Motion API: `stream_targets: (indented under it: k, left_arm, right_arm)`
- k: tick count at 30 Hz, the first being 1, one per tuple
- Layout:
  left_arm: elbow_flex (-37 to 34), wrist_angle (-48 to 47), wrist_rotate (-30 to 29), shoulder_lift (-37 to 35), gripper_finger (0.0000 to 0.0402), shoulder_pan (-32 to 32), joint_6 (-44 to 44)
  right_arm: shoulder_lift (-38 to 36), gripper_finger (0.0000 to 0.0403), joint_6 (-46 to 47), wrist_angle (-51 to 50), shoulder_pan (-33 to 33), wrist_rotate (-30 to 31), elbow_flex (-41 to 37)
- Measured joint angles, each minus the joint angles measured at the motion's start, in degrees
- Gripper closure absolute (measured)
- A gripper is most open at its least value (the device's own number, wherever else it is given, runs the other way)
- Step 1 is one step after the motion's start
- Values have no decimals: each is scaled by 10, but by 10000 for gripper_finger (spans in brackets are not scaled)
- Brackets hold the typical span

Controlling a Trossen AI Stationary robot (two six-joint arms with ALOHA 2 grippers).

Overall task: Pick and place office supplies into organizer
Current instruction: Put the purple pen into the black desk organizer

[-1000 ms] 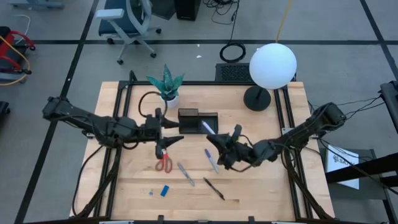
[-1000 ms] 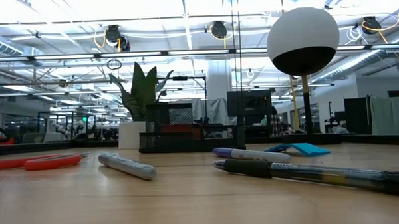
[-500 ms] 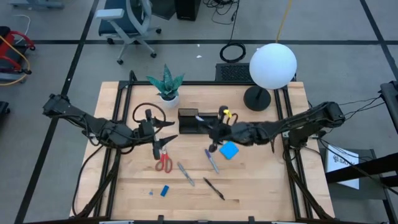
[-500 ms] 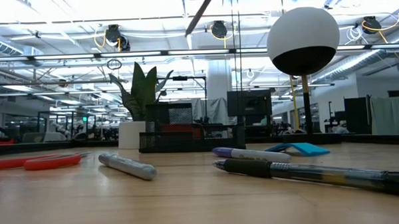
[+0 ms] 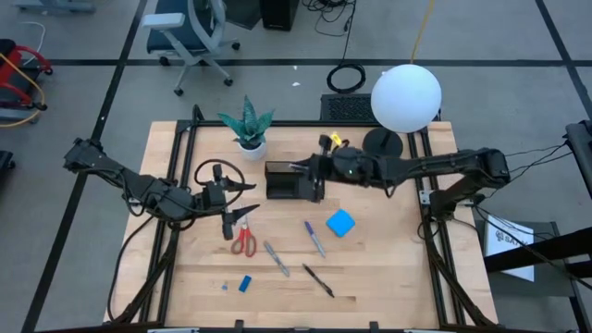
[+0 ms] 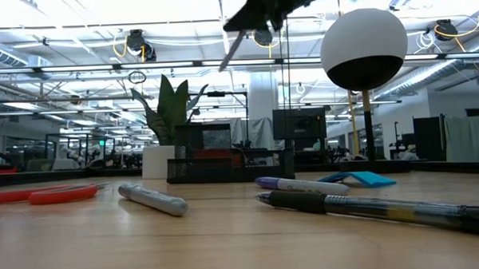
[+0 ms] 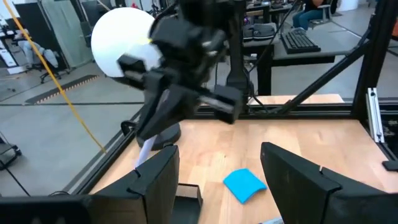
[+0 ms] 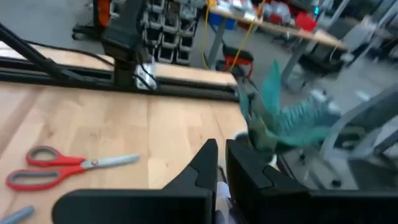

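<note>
While clamped between the closed fingers of the right gripper [image 5: 309, 174], hangs tilted, tip downward, above the organizer [image 5: 282, 182]: thin pale-grey pen [image 6: 233, 45], slim and straight, lower end clear of the tray in the low view. Organizer itself small, black and rectangular, with a taller back section; sits on the wooden table [image 5: 398, 268] just in front of the potted plant [image 5: 248, 126] and beside the round lamp base [image 5: 382, 145]. Contents too dark to make out from above. Left gripper [image 5: 242, 207] to the tray's left, fingers spread apart and holding nothing, high above the red-handled scissors [image 5: 243, 241], which lie flat with blades pointing toward it. Loose on the table in front of the organizer, each apart from the others: bright blue square notepad [image 5: 340, 223], purple pen [image 5: 314, 238], grey pen [image 5: 276, 259], black pen [image 5: 317, 279] and, nearest the front edge, tiny blue block [image 5: 245, 284]. Notepad's near corner slightly lifted off the wood in the low view.
</note>
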Motion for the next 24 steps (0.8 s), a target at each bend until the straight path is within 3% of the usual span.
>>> stream_targets:
  k: [12,24]
  left_arm:
    - [0,0,0,0,167,0,3]
    - [0,1,0,1,167,2,6]
  right_arm:
    - [27,391,25,-34,-54,-83,17]
    - [172,391,-5,-169,-79,-101,193]
